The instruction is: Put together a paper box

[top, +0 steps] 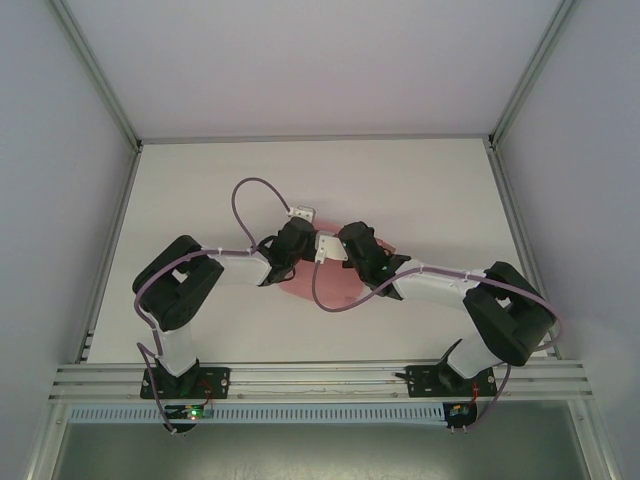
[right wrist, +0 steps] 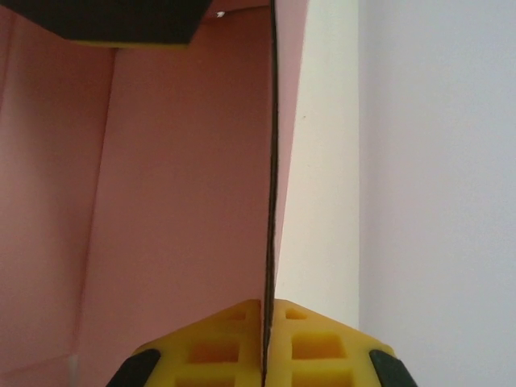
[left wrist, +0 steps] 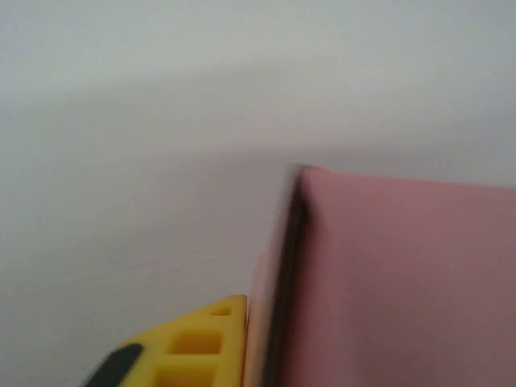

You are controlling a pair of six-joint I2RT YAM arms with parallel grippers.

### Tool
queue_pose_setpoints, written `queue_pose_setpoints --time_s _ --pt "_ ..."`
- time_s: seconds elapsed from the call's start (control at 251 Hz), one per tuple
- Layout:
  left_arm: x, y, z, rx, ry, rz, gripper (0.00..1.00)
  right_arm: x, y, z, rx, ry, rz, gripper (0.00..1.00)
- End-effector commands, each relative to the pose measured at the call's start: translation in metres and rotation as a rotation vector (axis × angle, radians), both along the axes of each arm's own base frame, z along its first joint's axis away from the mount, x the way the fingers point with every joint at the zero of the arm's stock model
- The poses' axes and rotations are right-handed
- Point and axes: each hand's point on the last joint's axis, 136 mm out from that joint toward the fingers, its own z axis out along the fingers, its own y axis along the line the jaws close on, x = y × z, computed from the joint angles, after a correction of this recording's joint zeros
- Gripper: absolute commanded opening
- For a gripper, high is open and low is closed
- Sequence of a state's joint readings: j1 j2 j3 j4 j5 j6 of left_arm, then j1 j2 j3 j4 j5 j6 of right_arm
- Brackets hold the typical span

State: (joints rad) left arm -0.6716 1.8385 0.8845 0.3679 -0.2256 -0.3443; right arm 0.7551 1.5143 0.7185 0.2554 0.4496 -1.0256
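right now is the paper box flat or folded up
Partly folded: the paper box has one wall edge-on, pinched in the right gripper, creased panels beside it.

Top view high overhead, looking down, wrist views tight against the shared paper box (right wrist: 185,201)

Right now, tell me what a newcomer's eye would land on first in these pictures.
The pink paper box sits at the middle of the white table, mostly hidden in the top view. In the right wrist view, the right claw pinches a thin card wall edge-on between yellow fingers. In the left wrist view, the left claw grips another pink wall.
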Motion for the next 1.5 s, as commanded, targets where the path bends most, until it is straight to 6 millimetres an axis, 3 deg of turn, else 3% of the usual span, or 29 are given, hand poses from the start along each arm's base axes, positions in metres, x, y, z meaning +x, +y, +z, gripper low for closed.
queue_pose_setpoints --time_s 0.0,0.148,0.255,0.315,0.387,0.451,0.491,0.519,0.531,0.726,0.818,0.898,0.962,1.133,1.297,1.497 --pt "0.016 0.094 -0.037 0.212 0.05 0.283 0.0 -0.018 -0.018 -0.01 -0.06 0.066 -0.007 0.0" --pt "0.016 0.113 -0.033 0.289 0.035 0.361 0.0 -0.02 -0.019 -0.007 -0.047 0.064 -0.007 0.0" --pt "0.011 0.082 -0.017 0.155 0.001 0.196 0.0 -0.016 -0.015 0.003 0.01 0.038 -0.029 0.01" --pt "0.009 0.065 0.001 0.066 -0.04 0.115 0.0 -0.013 -0.011 0.014 0.065 0.025 -0.033 0.28" --pt "0.009 0.057 0.027 0.006 -0.079 0.086 0.0 -0.016 -0.002 0.026 0.138 0.038 -0.001 0.39" --pt "0.009 0.061 0.044 -0.007 -0.102 0.105 0.0 -0.021 0.006 0.044 0.221 0.039 0.037 0.51" --pt "0.009 0.064 0.052 -0.008 -0.121 0.119 0.0 -0.028 0.011 0.056 0.276 0.049 0.071 0.68" --pt "0.009 0.068 0.057 -0.009 -0.131 0.138 0.0 -0.034 0.014 0.064 0.31 0.057 0.102 0.94" --pt "0.008 0.069 0.059 -0.01 -0.135 0.141 0.0 -0.036 0.015 0.069 0.329 0.056 0.112 0.98" --pt "-0.008 0.081 0.072 -0.078 -0.163 0.139 0.0 -0.072 0.022 0.166 0.787 -0.016 0.278 0.98" --pt "-0.016 0.089 0.077 -0.11 -0.18 0.141 0.0 -0.079 0.012 0.212 1.015 -0.075 0.284 0.98" --pt "-0.023 0.092 0.084 -0.137 -0.201 0.133 0.0 -0.076 0.003 0.235 1.121 -0.091 0.243 0.98" --pt "-0.028 0.092 0.091 -0.167 -0.224 0.115 0.0 -0.064 -0.002 0.24 1.16 -0.083 0.172 0.98" --pt "-0.035 0.095 0.106 -0.203 -0.241 0.112 0.0 -0.026 -0.009 0.207 1.148 0.013 -0.058 0.98" --pt "-0.037 0.095 0.113 -0.217 -0.25 0.109 0.0 -0.022 0.015 0.176 1.106 0.146 -0.009 0.98" --pt "-0.037 0.089 0.126 -0.278 -0.26 0.078 0.0 -0.009 0.025 0.148 1.078 0.208 -0.041 0.98"
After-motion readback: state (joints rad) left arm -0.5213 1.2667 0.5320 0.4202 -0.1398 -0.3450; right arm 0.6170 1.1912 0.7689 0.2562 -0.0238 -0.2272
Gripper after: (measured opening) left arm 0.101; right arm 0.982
